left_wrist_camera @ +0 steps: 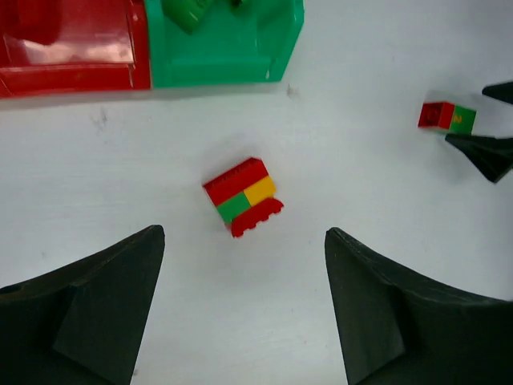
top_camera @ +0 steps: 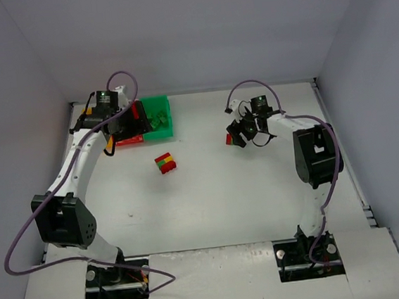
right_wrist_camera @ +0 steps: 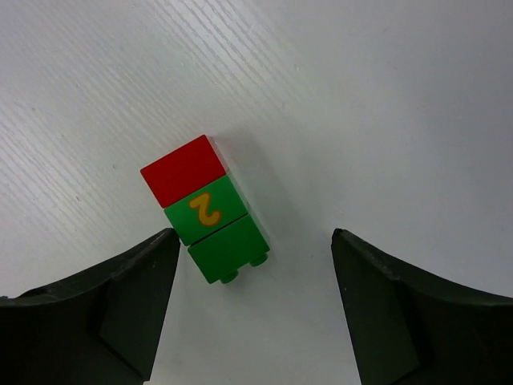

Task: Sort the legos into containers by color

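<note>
Your left tool (left_wrist_camera: 243,234) stands released with nothing between its fingers, positioned by the red bin (left_wrist_camera: 72,76) and green bin (left_wrist_camera: 216,68). A red, green and yellow clump of legos (left_wrist_camera: 243,196) lies on the white bench (top_camera: 226,203), apart from both bins. Your right tool (right_wrist_camera: 254,237) is likewise released, its fingers straddling a stack of one red and two green bricks (right_wrist_camera: 207,208) that lies on the bench, gripped by neither finger.
</note>
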Controlling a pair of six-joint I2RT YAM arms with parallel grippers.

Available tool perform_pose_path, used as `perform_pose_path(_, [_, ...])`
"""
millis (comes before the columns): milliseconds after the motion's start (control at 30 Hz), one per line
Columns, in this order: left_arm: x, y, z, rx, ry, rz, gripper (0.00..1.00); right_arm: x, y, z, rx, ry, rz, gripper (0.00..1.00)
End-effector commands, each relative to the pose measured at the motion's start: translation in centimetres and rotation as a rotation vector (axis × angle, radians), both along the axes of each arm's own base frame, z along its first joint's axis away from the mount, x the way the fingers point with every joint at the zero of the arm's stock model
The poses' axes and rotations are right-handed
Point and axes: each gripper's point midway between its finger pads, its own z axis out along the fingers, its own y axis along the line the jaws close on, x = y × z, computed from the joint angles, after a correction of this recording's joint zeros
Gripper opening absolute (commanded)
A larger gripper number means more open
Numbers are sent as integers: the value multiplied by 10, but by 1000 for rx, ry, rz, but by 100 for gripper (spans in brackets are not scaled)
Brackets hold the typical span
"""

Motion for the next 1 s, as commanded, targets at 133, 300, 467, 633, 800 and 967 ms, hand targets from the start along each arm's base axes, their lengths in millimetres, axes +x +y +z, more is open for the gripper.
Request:
perform_pose_path(133, [-45,-27,-1,-59,-18,-69,74,4,18,5,65,-11,62,70])
perform_pose_path(300, [-64,-39,-9,-65,-7,-96,74,-2,19,1,69,5,64,64])
perform_pose_path(467, [-75,-39,-14,-70,9,-100,74,-9,27,6,102,21,66,53])
perform_pose_path(633, [-80,-42,-13,-93,13,-112,74,-19,46,17,120,14,99,27])
perform_pose_path(800, [-84,-52,-2,-132,-1,-141,74,-41,77,43,156,-17,139,7])
perform_pose_path(967, [-86,-70,19,-212,-45,-187,74,-82,125,94,227,-116,229,0])
